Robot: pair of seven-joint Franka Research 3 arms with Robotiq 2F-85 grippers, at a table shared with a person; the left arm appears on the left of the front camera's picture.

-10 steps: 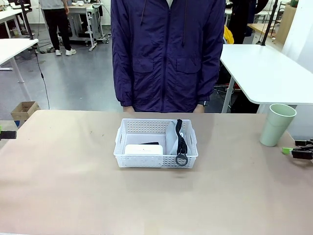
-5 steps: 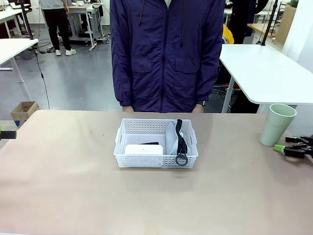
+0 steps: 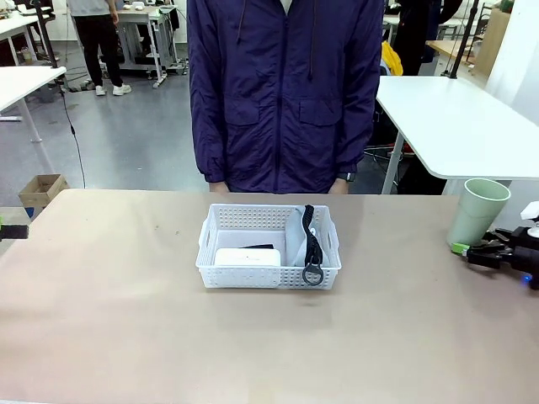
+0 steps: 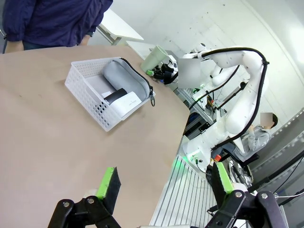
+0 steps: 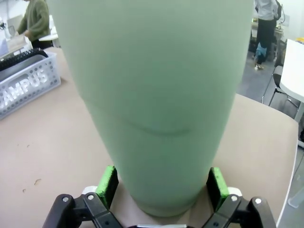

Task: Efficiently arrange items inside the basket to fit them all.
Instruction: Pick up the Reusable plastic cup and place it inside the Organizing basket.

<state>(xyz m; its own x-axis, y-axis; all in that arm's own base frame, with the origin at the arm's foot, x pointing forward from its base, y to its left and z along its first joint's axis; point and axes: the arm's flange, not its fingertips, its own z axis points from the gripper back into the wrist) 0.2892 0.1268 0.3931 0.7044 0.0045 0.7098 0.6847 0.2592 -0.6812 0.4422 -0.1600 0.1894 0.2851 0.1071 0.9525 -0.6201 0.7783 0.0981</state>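
Three items already sit in the basket [image 3: 269, 247]: pouch [image 4: 126, 78] on edge along one side, white box [image 3: 247, 257] flat, so a gap stays free | last one out: green cup [image 3: 477, 214], upright on worktop [image 3: 126, 320] far right | my right gripper [image 3: 461, 250] wide open, straddling its base, not squeezing yet | left gripper [image 4: 166, 183] open, empty, parked
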